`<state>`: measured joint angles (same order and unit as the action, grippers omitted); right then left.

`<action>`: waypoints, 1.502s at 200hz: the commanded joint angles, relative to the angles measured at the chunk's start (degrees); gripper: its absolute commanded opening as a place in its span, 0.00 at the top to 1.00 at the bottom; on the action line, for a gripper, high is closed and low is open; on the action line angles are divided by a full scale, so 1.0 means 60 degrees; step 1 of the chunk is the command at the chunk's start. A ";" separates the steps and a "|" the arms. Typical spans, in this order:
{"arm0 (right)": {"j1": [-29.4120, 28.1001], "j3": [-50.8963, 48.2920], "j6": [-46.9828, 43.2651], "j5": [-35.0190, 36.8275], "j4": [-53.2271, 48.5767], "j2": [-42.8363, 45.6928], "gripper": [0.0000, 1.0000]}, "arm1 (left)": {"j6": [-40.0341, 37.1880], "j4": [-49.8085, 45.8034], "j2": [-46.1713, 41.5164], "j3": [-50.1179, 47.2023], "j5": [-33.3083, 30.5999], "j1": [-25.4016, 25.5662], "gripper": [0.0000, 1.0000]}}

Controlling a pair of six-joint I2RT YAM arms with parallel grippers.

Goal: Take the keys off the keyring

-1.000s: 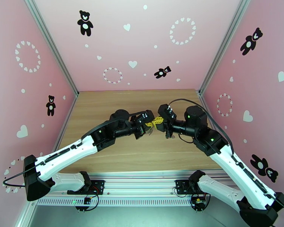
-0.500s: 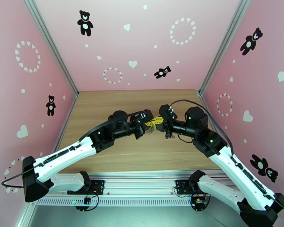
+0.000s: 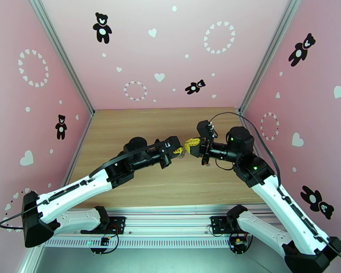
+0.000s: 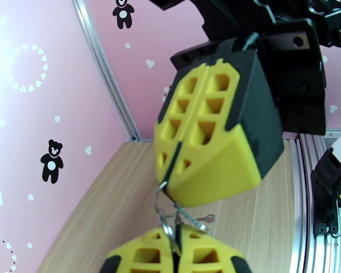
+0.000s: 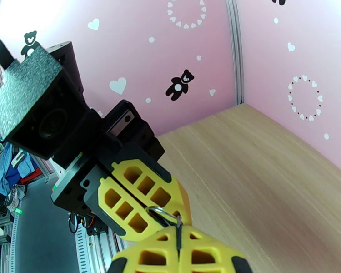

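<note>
At the bottom edge of the left wrist view, the left claw is seen clenched, its yellow pads pressed flat together. The keyring, a thin wire loop, is gripped in the seam between them and rises just above the tips. Directly above it, in the middle of the frame, the right claw is likewise clamped, and the top of the loop is caught at its lower tip. The keyring is thus stretched across the short gap between the two claws, touching both. A small key is seen sticking out to the right of the loop, in the lower centre; it appears to hang from the loop, though whether it is free of it cannot be told. The same pinch is shown from the right wrist view, with the loop at the lower centre between both sets of pads. From the top view, the claws are met tip to tip at the centre of the frame, held above the table. Behind them, the pink wall is seen.
</note>
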<state>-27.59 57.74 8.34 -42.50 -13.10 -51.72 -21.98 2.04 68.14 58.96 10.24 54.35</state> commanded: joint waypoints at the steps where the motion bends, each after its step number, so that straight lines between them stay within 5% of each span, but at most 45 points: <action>1: 0.0131 -0.0499 -0.0241 -0.0192 0.0280 0.0740 1.00 | 0.0460 0.0443 -0.0232 0.0260 -0.0811 -0.0139 1.00; 155: -0.0965 -0.0043 -0.2700 0.0279 -0.1426 0.0632 1.00 | 0.1327 -0.0390 0.0560 0.1476 -0.1642 -0.0137 1.00; 300: -0.0652 0.0020 -0.1792 0.0446 -0.1052 0.0782 1.00 | 0.0632 0.0726 -0.0015 0.0507 -0.1552 -0.0142 1.00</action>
<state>-32.40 56.99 -6.09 -35.35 -15.97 -48.88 -16.60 -3.27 71.70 63.77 7.22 55.51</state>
